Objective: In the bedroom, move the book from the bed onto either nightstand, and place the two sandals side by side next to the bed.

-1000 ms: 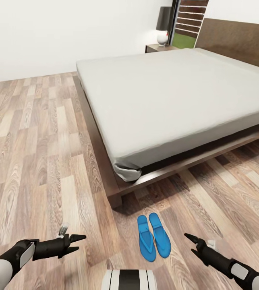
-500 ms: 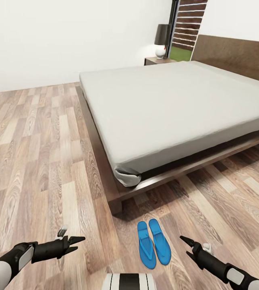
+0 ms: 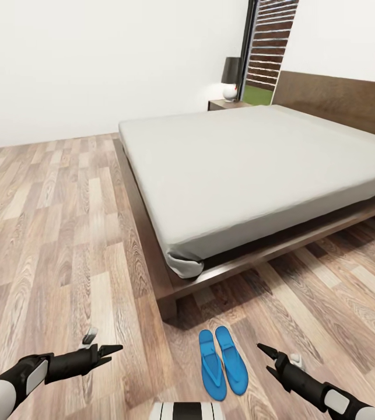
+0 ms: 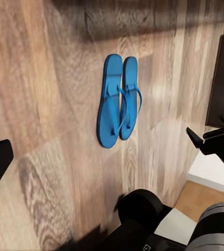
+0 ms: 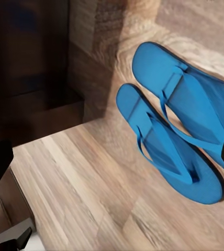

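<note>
**Lying Between Both Grippers: Sandals Paired at the Bed's Foot Corner**

Lying flat on the wood-plank floor (image 3: 53,233), the two sandals (image 3: 223,361) are found together just off the near corner of the bed (image 3: 251,169), close to its dark frame but apart from it. No book is seen on the grey mattress, and the nightstand (image 3: 227,105) is noted far off beside the headboard, carrying a lamp (image 3: 231,74).

Taken from left to right in the head view:

- The left gripper (image 3: 110,352) is held low over the floor, its fingers parted and nothing between them. The sandals lie to its right, well apart from it.
- The sandals occupy the middle ground. Their long axes run nearly parallel, pointing away from the robot toward the bed frame. The sides are touching or nearly so; which cannot be told. In the left wrist view the thong straps (image 4: 123,99) are seen facing up, and the pair (image 4: 118,102) is seen with one end slightly staggered.
- The right gripper (image 3: 267,354) is likewise held low, with its fingers spread and empty. The sandals lie to its left, and it is judged the nearer of the two arms. In the right wrist view the pair (image 5: 180,141) appears close ahead of the fingers.

The sandal placement is judged to be essentially met as things lie. Any further correction would be reached more readily from the right side, along the sandals' length.
</note>
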Available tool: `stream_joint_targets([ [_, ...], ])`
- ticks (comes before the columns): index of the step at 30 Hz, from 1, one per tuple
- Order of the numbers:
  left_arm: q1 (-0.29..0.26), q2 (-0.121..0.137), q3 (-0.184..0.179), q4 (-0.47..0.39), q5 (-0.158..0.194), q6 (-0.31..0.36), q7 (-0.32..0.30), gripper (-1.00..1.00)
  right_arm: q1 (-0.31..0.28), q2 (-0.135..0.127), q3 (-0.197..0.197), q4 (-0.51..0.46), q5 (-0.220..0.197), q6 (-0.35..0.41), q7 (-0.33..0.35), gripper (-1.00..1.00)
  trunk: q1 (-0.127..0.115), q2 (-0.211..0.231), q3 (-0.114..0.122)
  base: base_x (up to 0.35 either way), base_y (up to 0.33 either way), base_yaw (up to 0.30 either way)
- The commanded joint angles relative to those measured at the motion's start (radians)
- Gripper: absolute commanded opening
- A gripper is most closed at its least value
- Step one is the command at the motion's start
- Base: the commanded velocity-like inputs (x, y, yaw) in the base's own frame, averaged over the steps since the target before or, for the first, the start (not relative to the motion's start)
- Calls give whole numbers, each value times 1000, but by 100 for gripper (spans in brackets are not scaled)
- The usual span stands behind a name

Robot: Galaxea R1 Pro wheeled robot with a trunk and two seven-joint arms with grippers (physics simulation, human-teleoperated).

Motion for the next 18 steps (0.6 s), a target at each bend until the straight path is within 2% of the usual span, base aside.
stream_joint_targets([
  [1,0,0,0,5,3,6,-2,100,-1,0,-8,3,0,8,3,100,-1,0,3,0,0,0],
  [11,-1,1,1,40,3,-36,-2,100,0,2,-8,4,1,9,2,100,-5,2,42,0,0,0],
  [18,-1,0,1,44,4,-43,-1,100,0,3,-7,4,1,12,-2,100,-5,2,42,0,0,0],
])
